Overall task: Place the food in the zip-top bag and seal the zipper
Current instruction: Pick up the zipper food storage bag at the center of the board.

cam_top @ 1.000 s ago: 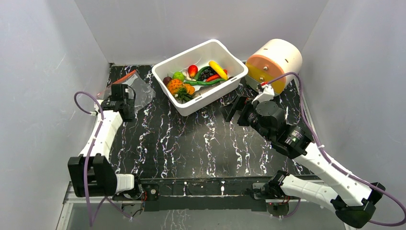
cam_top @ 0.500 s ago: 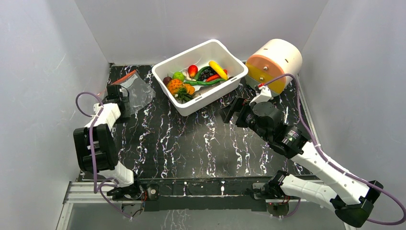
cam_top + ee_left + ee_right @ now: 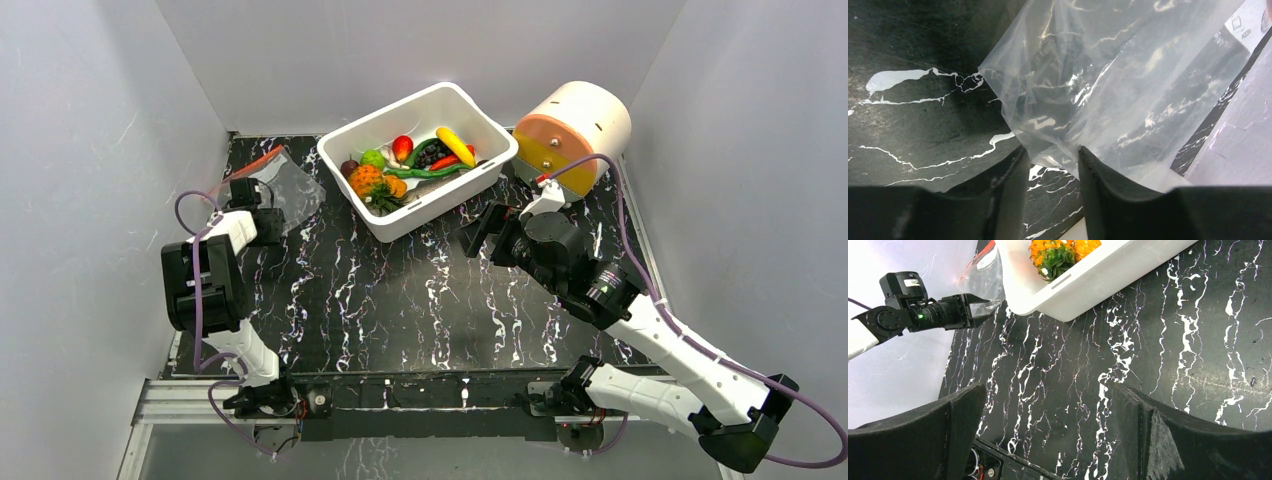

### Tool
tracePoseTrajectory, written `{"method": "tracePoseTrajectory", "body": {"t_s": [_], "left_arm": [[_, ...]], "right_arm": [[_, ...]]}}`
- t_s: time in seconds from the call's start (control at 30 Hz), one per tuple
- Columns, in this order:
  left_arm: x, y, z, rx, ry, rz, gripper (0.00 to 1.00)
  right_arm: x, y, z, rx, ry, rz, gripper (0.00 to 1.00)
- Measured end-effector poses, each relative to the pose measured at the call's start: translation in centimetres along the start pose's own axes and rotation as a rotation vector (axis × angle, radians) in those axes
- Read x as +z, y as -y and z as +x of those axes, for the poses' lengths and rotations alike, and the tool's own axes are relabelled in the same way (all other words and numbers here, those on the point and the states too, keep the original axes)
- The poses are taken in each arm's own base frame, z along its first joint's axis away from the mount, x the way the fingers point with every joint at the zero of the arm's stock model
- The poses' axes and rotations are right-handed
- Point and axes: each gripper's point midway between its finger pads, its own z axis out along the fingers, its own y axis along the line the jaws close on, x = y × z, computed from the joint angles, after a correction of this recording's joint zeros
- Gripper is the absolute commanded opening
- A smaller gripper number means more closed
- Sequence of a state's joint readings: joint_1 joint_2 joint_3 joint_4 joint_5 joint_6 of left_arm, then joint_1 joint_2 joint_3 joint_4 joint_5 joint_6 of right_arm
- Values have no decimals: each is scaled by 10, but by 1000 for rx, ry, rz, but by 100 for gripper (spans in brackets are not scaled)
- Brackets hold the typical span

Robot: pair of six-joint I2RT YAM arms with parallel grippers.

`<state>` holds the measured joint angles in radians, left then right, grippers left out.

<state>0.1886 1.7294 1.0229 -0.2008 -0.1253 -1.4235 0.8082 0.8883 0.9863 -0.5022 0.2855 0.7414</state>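
At the far left of the bench (image 3: pixel 330 300), the left gripper (image 3: pixel 1052 152) has its jaws partly apart. The near edge of the clear bag (image 3: pixel 1108 85) lies between them, and as far as the wrist view shows it is not pinched. The bag lies flat just ahead of this gripper, with the red-orange zipper (image 3: pixel 262 160) on its far side, toward the back wall. Any grasp here takes the closed end, not the mouth. To the right, the food (image 3: pixel 410 165) sits in the white bin (image 3: pixel 440 200), right beside the bag. Further right, the right gripper (image 3: pixel 1048 430) hangs wide open and empty over bare bench just in front of the bin, so it is the nearer arm for the food.
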Motion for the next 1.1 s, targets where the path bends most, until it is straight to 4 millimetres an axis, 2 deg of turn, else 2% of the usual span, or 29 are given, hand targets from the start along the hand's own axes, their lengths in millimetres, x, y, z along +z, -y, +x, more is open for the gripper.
{"method": "tracePoseTrajectory", "body": {"t_s": [0.23, 0.4, 0.67, 0.9, 1.1], "left_arm": [[-7, 0, 0, 29, -8, 6, 1], [-27, -3, -7, 68, 22, 19, 0], [-84, -13, -31, 140, 132, 59, 0], [-136, -22, -45, 294, 192, 126, 0], [-163, -31, -44, 443, 190, 168, 0]], "right_arm": [[0, 0, 0, 0, -1, 2, 98], [-5, 2, -3, -7, 13, 3, 98], [-16, 5, -19, -94, 77, -2, 98], [-8, 8, -23, -190, 80, 29, 94], [1, 11, -17, -272, 53, 35, 91]]}}
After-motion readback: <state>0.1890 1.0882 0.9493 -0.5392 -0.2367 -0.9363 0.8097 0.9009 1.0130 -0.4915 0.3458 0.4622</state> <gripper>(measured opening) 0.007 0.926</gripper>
